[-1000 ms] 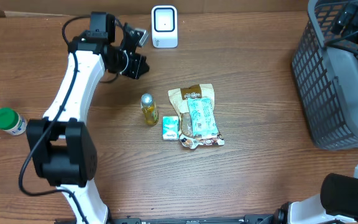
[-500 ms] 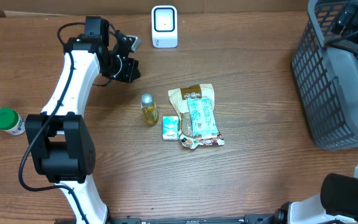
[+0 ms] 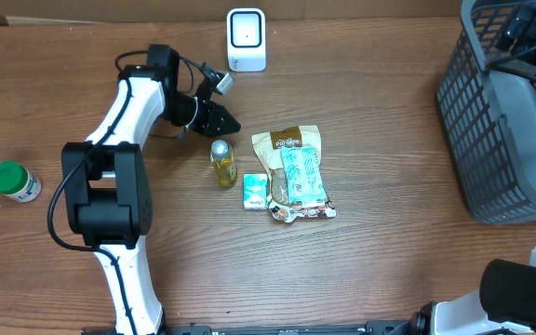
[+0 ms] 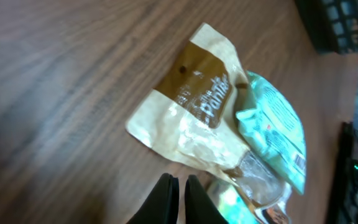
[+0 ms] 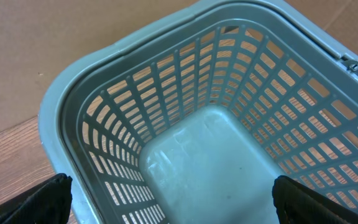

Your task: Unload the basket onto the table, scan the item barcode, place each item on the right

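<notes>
presently we find the left hand (image 3: 230, 122) pinched shut and empty, close to the left of the brown pouch (image 3: 285, 147), which lies mid-desk under a teal packet (image 3: 302, 175). we advise parting the fingers (image 4: 165, 199) before descent, then presenting its barcode to the scanner (image 3: 246, 39) at the far edge.

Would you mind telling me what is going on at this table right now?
The left gripper is shut and empty, poised beside the small yellow bottle and the brown pouch, which has a teal packet lying on it, mid-table. Nothing has been lifted toward the white scanner at the far edge yet. The right gripper hangs open over the grey basket on the right.
</notes>
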Tool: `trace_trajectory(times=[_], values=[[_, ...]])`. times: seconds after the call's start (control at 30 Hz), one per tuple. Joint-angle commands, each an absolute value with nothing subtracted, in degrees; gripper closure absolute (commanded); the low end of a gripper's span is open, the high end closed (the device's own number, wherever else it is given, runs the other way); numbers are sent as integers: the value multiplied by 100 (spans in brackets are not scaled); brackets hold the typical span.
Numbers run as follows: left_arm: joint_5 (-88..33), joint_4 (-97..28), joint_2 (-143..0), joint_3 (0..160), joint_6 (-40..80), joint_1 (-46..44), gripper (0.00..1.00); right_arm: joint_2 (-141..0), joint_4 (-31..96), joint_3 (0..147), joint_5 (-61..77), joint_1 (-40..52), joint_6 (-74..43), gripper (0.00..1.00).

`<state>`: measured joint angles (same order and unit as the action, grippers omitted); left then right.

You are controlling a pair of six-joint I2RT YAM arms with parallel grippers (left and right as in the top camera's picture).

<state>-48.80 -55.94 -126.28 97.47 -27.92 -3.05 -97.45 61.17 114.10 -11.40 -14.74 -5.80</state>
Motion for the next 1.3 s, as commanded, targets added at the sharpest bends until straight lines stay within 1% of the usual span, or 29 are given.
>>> trace_trajectory(times=[0.0, 0.27, 0.4, 0.57, 0.77, 0.97, 1.27], values=[[-5196, -5782, -12637, 9749, -3214, -340, 91, -9690, 6095, 11513, -1197, -1476, -602, 0], [-4475, -6399, -12637, 9749, -3347, -333, 94, -9690, 6097, 11513, -1197, -1476, -602, 0], [-4257, -6506, -12637, 9749, -3343, -329, 96, -9690, 6097, 11513, -1197, -1476, -602, 0], [-3892, -6608, -12637, 9749, -3269, -329, 96, -9690, 6097, 11513, -1197, -1476, -602, 0], [-3223, -6600, -12637, 9749, -2591, -327, 96, -9690, 6097, 11513, -1197, -1476, -602, 0], [-2327, -6816, -12637, 9749, -1033, -325, 96, -9690, 6095, 11513, -1197, -1476, -602, 0], [-2200, -7535, -12637, 9717, -148, -325, 96, -9690, 6097, 11513, -1194, -1476, -602, 0]])
